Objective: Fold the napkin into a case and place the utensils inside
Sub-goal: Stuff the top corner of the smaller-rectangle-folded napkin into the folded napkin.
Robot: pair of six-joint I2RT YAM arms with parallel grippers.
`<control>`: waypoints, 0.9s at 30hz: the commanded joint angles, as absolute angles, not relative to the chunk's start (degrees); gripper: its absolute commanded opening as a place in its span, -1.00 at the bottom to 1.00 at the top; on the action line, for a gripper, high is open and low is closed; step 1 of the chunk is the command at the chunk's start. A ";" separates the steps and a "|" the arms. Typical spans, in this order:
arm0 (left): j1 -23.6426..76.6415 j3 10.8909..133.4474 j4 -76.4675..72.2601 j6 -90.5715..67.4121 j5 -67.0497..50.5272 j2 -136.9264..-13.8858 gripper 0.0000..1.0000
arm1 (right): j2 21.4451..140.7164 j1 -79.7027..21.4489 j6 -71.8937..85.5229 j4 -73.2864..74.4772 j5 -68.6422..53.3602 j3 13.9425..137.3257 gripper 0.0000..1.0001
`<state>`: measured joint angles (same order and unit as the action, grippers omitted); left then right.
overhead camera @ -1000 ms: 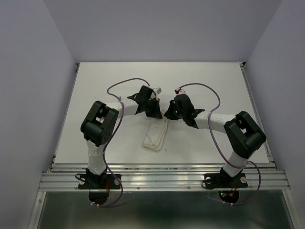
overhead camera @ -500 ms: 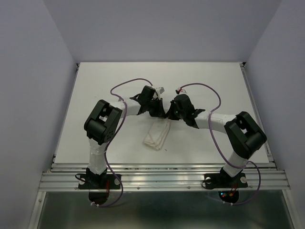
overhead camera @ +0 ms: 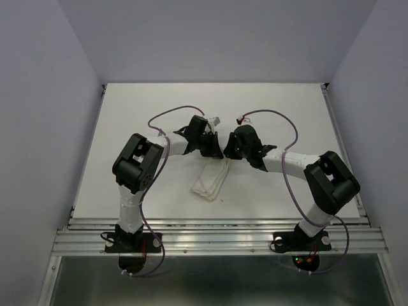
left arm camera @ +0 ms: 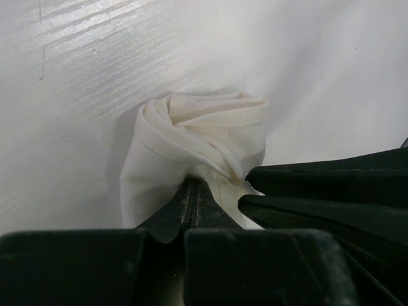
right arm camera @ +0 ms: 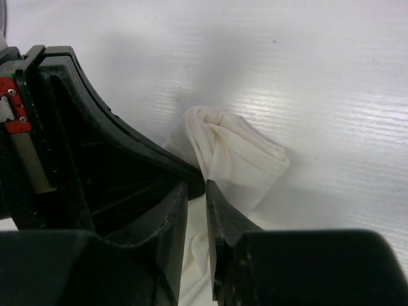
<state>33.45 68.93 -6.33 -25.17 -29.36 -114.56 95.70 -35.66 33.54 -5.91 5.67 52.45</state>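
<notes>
White tabletop [overhead camera: 287, 108], plain grey walls. Left gripper [left arm camera: 192, 194]: jaws fully together, nipping the far end of the napkin [overhead camera: 209, 182]; the cloth bunches into a twisted knob right at its tips. Napkin sits mid-table between the two arms, folded into a narrow layered strip running from the grippers toward the near edge. My read: the case shape is mostly there, far end messy. Right gripper [right arm camera: 197, 201]: tip to tip with the left one at that same end, jaws a thin crack apart. Cloth runs up to the gap, can't tell if it's pinched or free. Left to do, as I judge it: tidy or open the pocket, then load the utensils. No utensils visible in any view; could be inside the folds, under the arms or out of frame, can't say. Top view: both wrists cover the far end of the strip. Wrist views: only the bunched end shows, the rest is cut off behind the fingers.
</notes>
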 commanded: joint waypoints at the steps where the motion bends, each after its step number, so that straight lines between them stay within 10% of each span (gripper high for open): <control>1: 33.93 72.32 -1.24 -23.82 -30.32 -111.27 -1.00 | 92.90 -35.51 29.71 -5.02 10.80 54.66 -0.53; 27: 31.20 77.43 -1.32 -25.57 -31.11 -112.15 -1.00 | 99.67 -35.51 25.05 -0.79 10.11 60.91 -0.53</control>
